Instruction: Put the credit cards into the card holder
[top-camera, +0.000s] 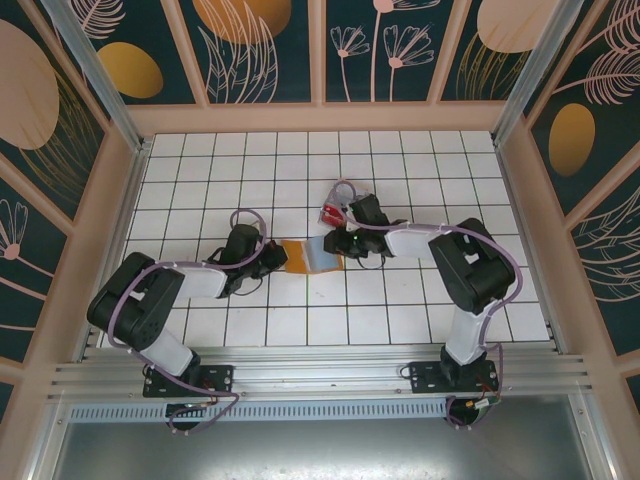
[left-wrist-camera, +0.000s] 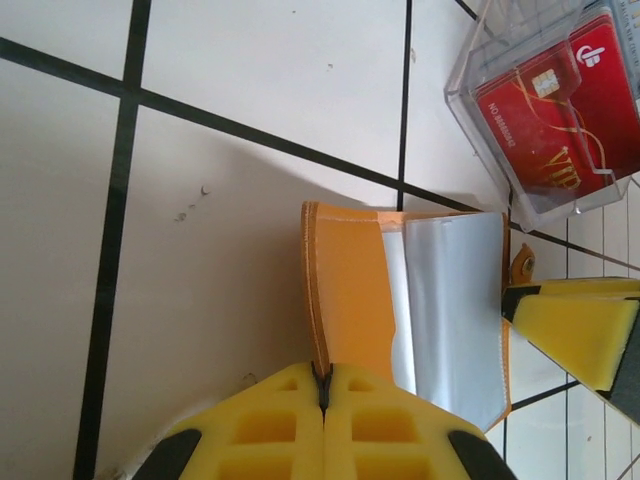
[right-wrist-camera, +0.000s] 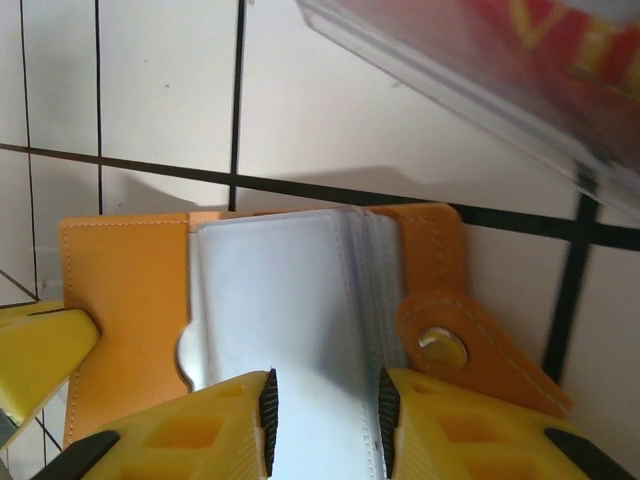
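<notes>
While my left gripper (left-wrist-camera: 322, 378) clamps the orange cover of the open card holder (left-wrist-camera: 352, 290), my right gripper (right-wrist-camera: 325, 400), half-open, straddles its sleeves. I cannot tell if it grips. A red credit card (left-wrist-camera: 560, 115) lies in the clear box (left-wrist-camera: 468, 95) beside.

A white tiled floor (top-camera: 200, 200) with thin dark grout lines spreads from left to right inside a boxed enclosure. The far wall (top-camera: 260, 50), left wall (top-camera: 50, 150) and right wall (top-camera: 590, 150) are dark teal panels printed with peach and orange leaves and flowers, set in pale wooden frames. Slanted aluminium posts (top-camera: 95, 70) stand at the far corners. Along the near edge run ribbed aluminium rails (top-camera: 320, 375), then a perforated strip (top-camera: 320, 410) and a dull grey metal sheet (top-camera: 320, 450). The light is even and bright, with soft shadows. Close up, one tile carries a few small dark specks (left-wrist-camera: 190, 205).
</notes>
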